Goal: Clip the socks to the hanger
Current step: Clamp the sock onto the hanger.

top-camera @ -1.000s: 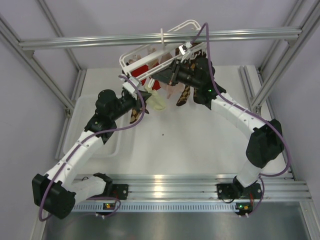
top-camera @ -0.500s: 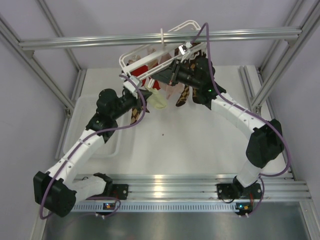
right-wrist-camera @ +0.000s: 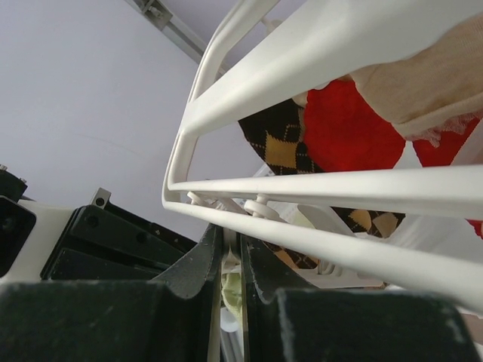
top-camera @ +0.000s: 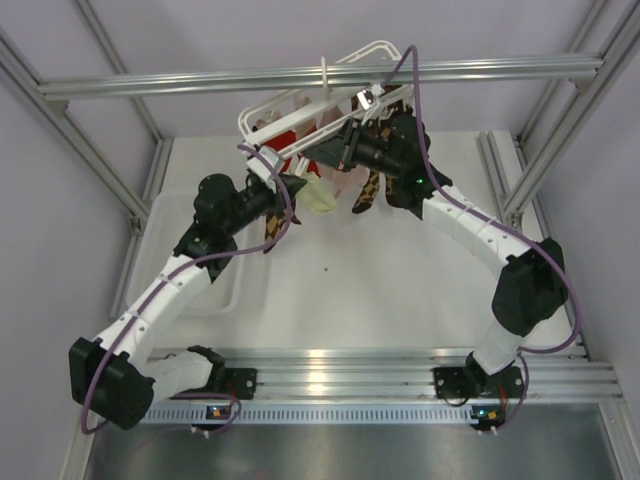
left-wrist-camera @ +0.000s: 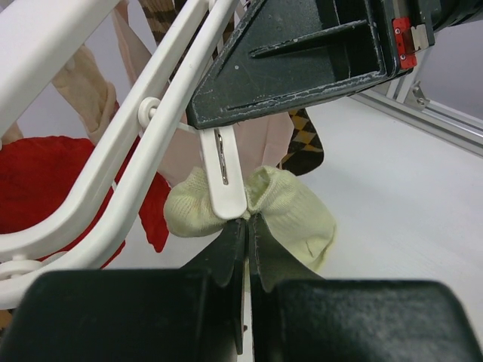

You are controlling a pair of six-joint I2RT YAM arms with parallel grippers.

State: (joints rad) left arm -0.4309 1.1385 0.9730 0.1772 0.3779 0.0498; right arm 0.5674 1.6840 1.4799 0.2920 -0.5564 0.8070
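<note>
The white hanger (top-camera: 262, 112) hangs by its hook from the overhead bar. A pale cream-yellow sock (top-camera: 320, 200) hangs under its near rail. In the left wrist view the sock (left-wrist-camera: 298, 215) is bunched at the tip of a white clip (left-wrist-camera: 225, 181). My left gripper (left-wrist-camera: 247, 222) is shut on the sock just below that clip. My right gripper (right-wrist-camera: 229, 237) is shut on the upper end of the clip (right-wrist-camera: 229, 253), with a bit of the sock (right-wrist-camera: 231, 294) showing between its fingers. It also shows in the top view (top-camera: 345, 150), up against the hanger.
Red socks (left-wrist-camera: 45, 181), brown argyle socks (left-wrist-camera: 306, 143) and pale pink socks (left-wrist-camera: 264, 139) hang from other clips, close around both grippers. The aluminium crossbar (top-camera: 480, 68) runs over the hanger. A white bin (top-camera: 160, 250) lies at the table's left.
My left gripper has moved slightly up and right toward the hanger with the sock. The right arm has stayed at the clip.
</note>
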